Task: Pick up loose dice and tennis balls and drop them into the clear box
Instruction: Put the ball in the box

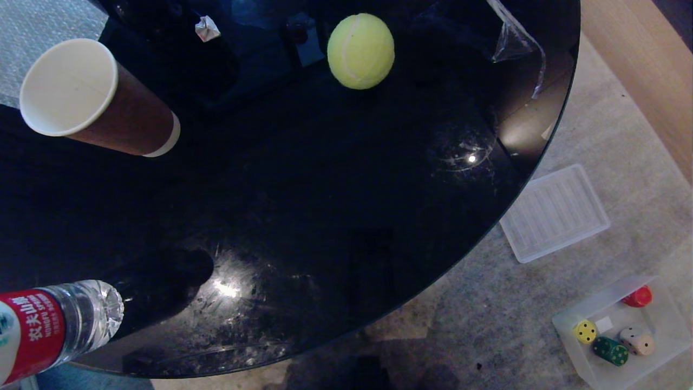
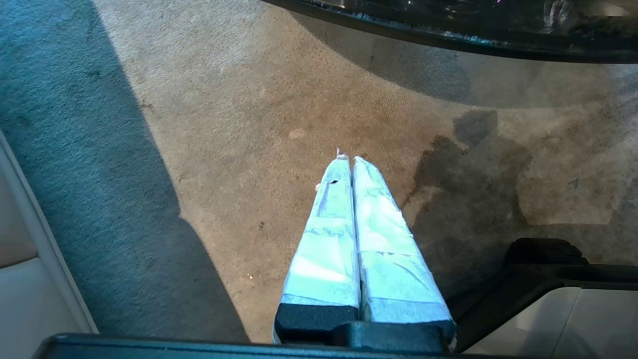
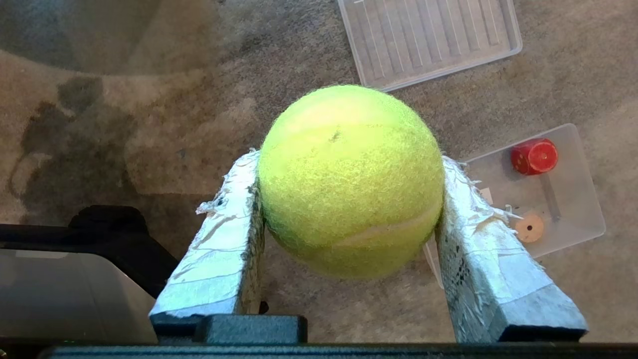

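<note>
In the right wrist view my right gripper is shut on a fuzzy yellow-green tennis ball, held above the carpet. Beside it on the floor lies the clear box with a red die and a beige die inside. The head view shows that box at the lower right holding yellow, dark green, beige and red dice. A second tennis ball rests on the black table. My left gripper hangs shut and empty over the carpet. Neither gripper appears in the head view.
A ribbed translucent lid lies on the carpet between table and box. On the table stand a brown paper cup and a water bottle, with a crumpled scrap and a plastic wrapper at the far edge.
</note>
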Available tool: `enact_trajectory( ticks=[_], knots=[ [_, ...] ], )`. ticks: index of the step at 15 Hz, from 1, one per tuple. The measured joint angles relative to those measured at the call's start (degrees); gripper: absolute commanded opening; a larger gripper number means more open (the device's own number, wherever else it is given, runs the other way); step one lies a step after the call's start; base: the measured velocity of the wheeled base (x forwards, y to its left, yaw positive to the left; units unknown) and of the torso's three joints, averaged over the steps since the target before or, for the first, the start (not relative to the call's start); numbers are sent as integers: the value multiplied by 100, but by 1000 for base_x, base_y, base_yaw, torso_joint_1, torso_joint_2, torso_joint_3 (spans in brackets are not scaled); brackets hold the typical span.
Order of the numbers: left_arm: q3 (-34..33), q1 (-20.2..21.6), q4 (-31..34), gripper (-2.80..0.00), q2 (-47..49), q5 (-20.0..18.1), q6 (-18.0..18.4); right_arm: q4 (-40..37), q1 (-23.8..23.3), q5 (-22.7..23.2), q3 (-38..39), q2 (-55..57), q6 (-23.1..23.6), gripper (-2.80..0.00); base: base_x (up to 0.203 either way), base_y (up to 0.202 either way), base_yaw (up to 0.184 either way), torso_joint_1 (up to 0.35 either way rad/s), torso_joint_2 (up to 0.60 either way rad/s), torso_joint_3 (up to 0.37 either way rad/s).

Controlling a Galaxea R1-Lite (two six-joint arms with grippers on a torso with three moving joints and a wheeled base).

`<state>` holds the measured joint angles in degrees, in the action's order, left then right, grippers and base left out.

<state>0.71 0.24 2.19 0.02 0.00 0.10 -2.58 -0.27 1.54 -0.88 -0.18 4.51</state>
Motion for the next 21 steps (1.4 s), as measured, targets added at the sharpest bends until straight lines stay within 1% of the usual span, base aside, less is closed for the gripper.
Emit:
enact_trajectory(
  ticks=[2,12,21],
  knots=[
    [4,0,-4,-280,0,0,-2,0,0,3,0,0,2,-280,-115,0,4,3,1,4],
    [3,0,1,-280,0,0,0,0,0,0,0,0,9,-280,-184,0,-1,1,1,1],
    [0,0,1,-280,0,-2,9,-2,0,2,0,2,11,-280,-10,0,0,0,1,1]
  ],
)
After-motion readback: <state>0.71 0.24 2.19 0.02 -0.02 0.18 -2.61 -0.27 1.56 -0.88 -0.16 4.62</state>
